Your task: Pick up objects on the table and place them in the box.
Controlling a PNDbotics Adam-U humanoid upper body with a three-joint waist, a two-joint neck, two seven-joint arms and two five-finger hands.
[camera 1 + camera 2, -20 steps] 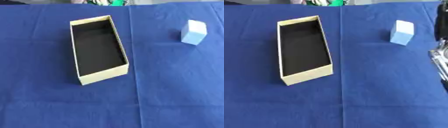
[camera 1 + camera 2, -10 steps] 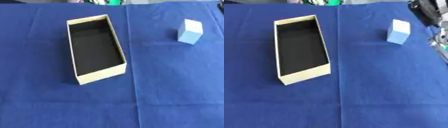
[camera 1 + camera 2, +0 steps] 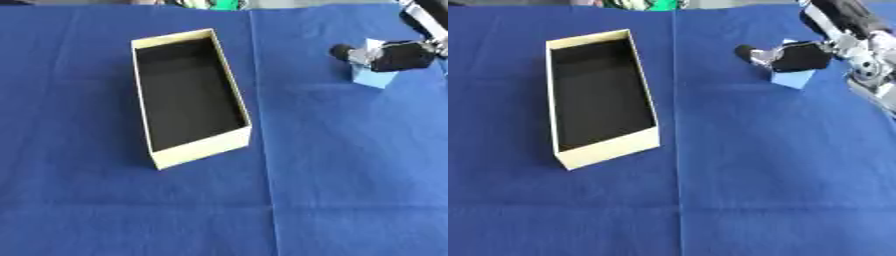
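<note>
- A blue cloth point(image 3: 332, 165) covers the whole table, reaching every edge of both views but the top one.
- A straight crease point(image 3: 265, 150) runs down the cloth from the far edge to the near edge, right of centre in the left eye view.
- A fainter fold line point(image 3: 131, 207) crosses the cloth from side to side in the near part.
- At the far edge, past the cloth, a small patch of green point(image 3: 223, 4) shows; what it belongs to cannot be made out.

box point(image 3: 201, 150): 1; light-blue block point(image 3: 794, 79): 1; hand point(image 3: 798, 56): 1; blue cloth point(image 3: 350, 190): 1
</note>
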